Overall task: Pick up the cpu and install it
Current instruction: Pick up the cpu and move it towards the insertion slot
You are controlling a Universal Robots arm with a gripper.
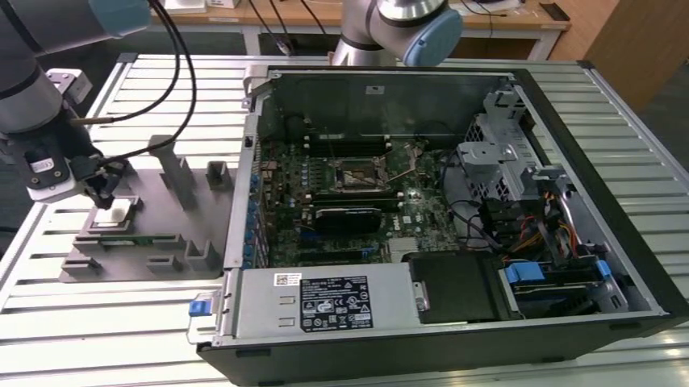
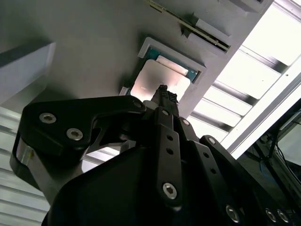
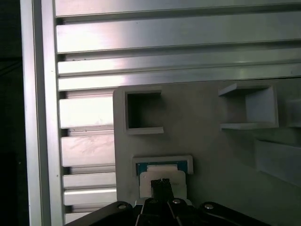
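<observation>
Logging one gripper (image 1: 105,197), tips pressed together and empty; we find the cpu (image 1: 114,212) directly beneath it, in the grey tray (image 1: 129,260) pocket, well apart from the computer case (image 1: 388,89)

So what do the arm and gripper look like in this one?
Silver-grey tubular arm with pale blue joint caps, black cables trailing from its wrist. The gripper is matte black: angular plates with silver screws, tapering to a narrow tip.

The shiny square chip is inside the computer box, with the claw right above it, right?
No. The small shiny silver square chip sits on the grey tray outside the black computer case, as the exterior view shows. The claw is right above it.
</observation>
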